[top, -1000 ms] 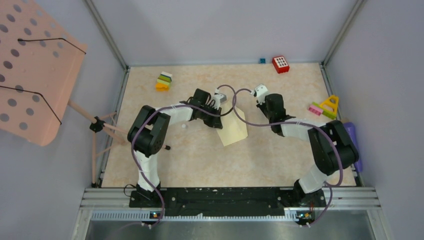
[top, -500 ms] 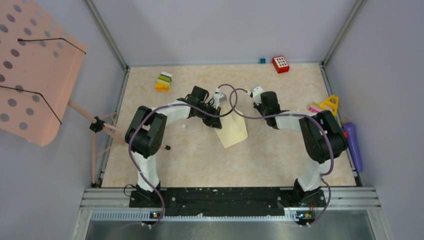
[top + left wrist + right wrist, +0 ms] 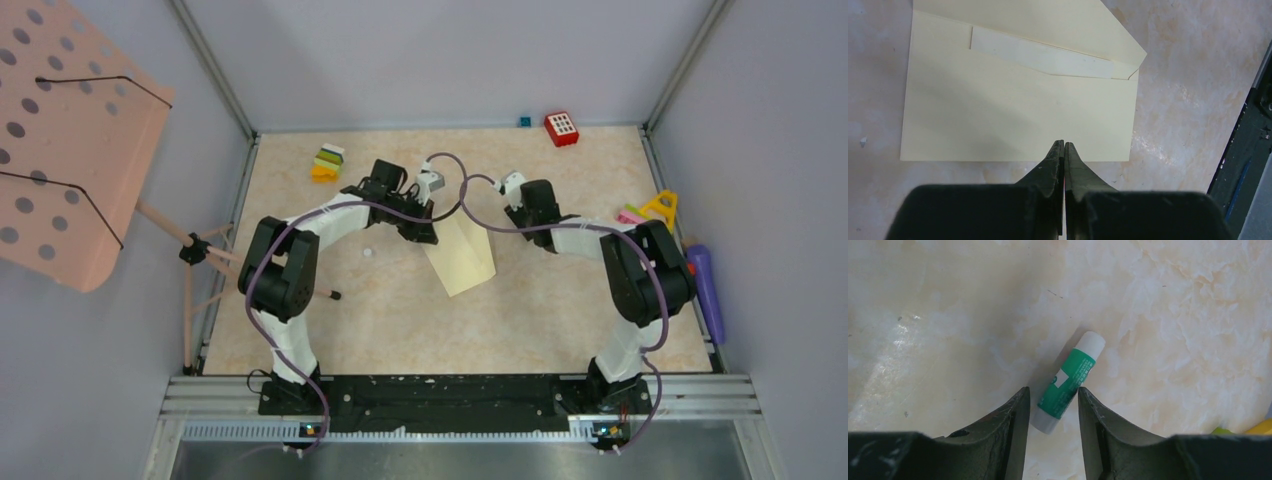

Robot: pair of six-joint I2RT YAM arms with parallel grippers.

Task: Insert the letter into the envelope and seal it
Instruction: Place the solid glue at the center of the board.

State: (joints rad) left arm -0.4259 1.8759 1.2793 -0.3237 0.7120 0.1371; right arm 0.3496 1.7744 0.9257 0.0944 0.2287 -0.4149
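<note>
The pale yellow envelope [image 3: 1013, 105] lies flat on the marble tabletop, its triangular flap [image 3: 1048, 25] open on the far side. A paler strip [image 3: 1043, 56] shows at its mouth; whether this is the letter I cannot tell. My left gripper [image 3: 1064, 145] is shut, its tips over the envelope's near edge with nothing between them. From above, the envelope [image 3: 462, 258] sits mid-table with the left gripper [image 3: 428, 236] at its far-left corner. My right gripper [image 3: 1052, 390] is open. A green glue stick [image 3: 1069, 379] with a white cap lies on the table, its lower end between the fingers.
Toy blocks lie along the back and right: a green-yellow stack [image 3: 327, 162], a red block [image 3: 561, 128], and pink, yellow and green pieces [image 3: 650, 212]. A purple object [image 3: 706, 285] lies at the right edge. A pink perforated stand [image 3: 70, 140] leans at the left.
The left arm has risen a little, and the envelope's far end has shifted slightly with it. The right arm's elbow has swung inward while its wrist stays near the same spot.
</note>
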